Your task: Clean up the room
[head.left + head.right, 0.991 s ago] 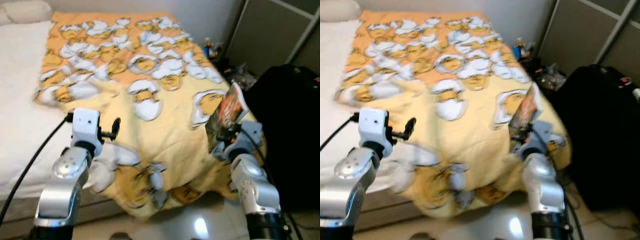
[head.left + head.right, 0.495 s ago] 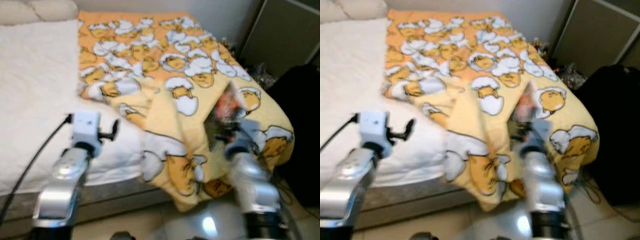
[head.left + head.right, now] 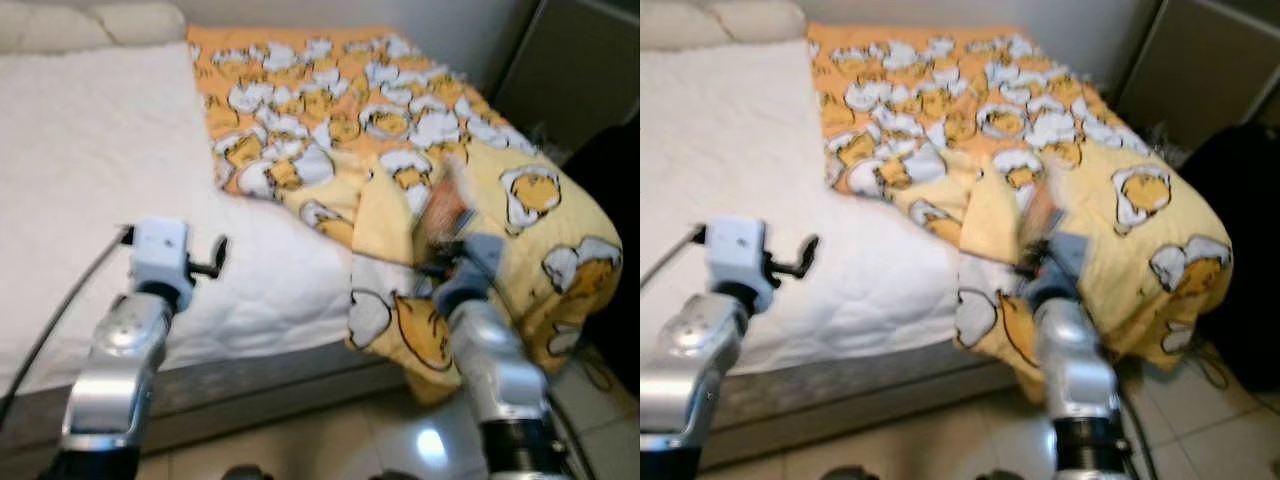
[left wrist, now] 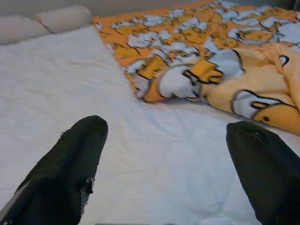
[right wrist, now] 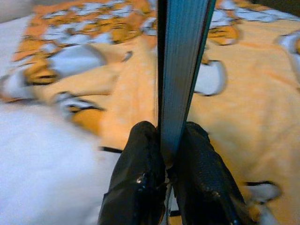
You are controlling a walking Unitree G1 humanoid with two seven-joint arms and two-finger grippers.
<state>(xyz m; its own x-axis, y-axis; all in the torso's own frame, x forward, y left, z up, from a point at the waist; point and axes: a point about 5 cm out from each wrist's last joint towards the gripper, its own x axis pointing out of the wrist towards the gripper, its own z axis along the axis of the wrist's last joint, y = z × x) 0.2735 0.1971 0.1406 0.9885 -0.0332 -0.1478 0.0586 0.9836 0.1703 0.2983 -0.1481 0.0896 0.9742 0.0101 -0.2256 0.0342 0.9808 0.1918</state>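
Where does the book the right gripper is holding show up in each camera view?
Left eye view: the book, blurred, above the right gripper.
Right eye view: centre, over the yellow blanket.
Left wrist view: not in it.
Right wrist view: edge-on, upper centre.
Shared landmark: the blanket.

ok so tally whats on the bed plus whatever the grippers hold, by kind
blanket: 1
pillows: 2
book, in the right gripper: 1
held by the left gripper: 0
total: 4
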